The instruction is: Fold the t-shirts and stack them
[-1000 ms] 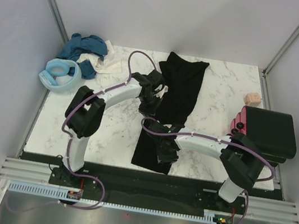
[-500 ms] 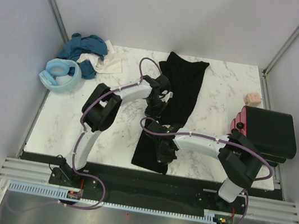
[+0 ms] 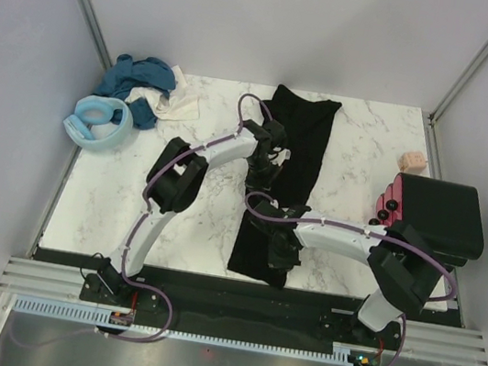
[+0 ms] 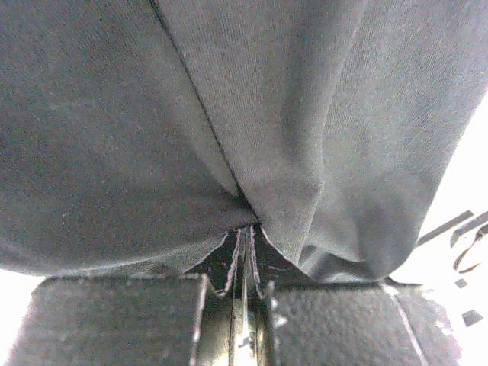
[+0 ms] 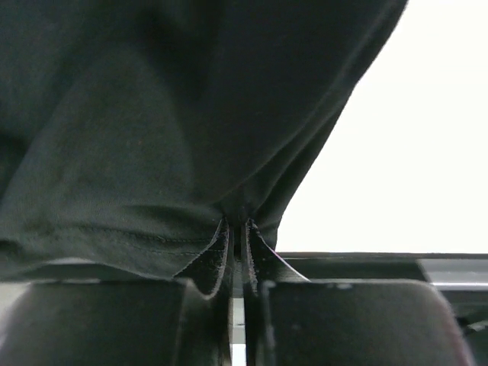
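Observation:
A black t-shirt point(image 3: 294, 149) lies as a long narrow strip down the middle of the marble table point(image 3: 176, 200), from the far edge to the near edge. My left gripper point(image 3: 263, 169) is shut on its left edge about halfway along; in the left wrist view the cloth point(image 4: 229, 114) bunches into my left gripper point(image 4: 245, 236). My right gripper point(image 3: 282, 248) is shut on the strip's near end, and the right wrist view shows the black cloth point(image 5: 152, 114) pinched in my right gripper point(image 5: 238, 232). Teal-blue and white t-shirts point(image 3: 144, 84) are heaped at the far left.
A light blue ring-shaped thing point(image 3: 98, 121) lies at the left edge near the heap. A small pinkish-beige block point(image 3: 412, 161) sits at the far right. A black and red box-like thing with round red knobs rests at the right edge.
My right gripper has closed on the shirt's near end. Both grippers have shifted right, dragging the shirt's near part over with them.

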Available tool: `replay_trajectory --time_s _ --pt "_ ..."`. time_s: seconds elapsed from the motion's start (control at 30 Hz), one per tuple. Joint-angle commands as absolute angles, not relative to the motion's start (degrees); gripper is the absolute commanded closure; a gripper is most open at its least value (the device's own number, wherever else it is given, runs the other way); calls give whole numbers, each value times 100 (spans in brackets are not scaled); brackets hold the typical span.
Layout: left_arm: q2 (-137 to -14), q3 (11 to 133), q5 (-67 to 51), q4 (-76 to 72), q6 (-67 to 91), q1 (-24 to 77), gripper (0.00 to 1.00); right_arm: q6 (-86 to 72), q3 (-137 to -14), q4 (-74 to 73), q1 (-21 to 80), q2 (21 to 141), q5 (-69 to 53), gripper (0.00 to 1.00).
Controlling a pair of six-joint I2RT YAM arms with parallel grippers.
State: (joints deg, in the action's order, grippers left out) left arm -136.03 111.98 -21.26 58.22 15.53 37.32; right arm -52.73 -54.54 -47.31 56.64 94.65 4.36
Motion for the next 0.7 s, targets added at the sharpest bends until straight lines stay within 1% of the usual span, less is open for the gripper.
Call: replay_trajectory --time_s 0.0,0.07,0.13,0.23,0.37,0.4,0.43,0.47,0.53,0.67 --pt "-13624 10847 -1258 5493 1608 3771 98 -5107 -5545 -5449 5423 9571 1054 86" --pt "-13283 10347 -941 5432 1652 3762 98 -4967 -5773 -5519 5388 9528 1116 84" --pt "-13062 9882 -914 5353 1661 3762 98 -4896 -5967 -5616 5370 9466 1239 80" --pt "-12631 9511 -958 5160 1652 3753 98 -4773 -6502 -5844 5353 9194 1581 77" --pt "-12060 9325 -993 4922 1635 3639 98 -4694 -7679 -6485 5142 8983 2029 74" --pt "-11815 9308 -1002 4887 1643 3595 96 -4632 -7890 -6565 5107 8939 2196 75" --pt "-11665 9255 -967 4861 1661 3551 91 -4580 -8215 -6583 5063 8921 2467 74" --pt "-11524 9211 -932 4808 1696 3481 89 -4509 -8348 -6557 4915 8956 2600 71" --pt "-11146 9071 -818 4781 1705 3437 85 -4097 -8551 -6208 4721 9044 2863 71" --pt "-10627 8790 -773 4764 1836 3437 82 -3271 -8499 -5205 3993 9465 2997 71"
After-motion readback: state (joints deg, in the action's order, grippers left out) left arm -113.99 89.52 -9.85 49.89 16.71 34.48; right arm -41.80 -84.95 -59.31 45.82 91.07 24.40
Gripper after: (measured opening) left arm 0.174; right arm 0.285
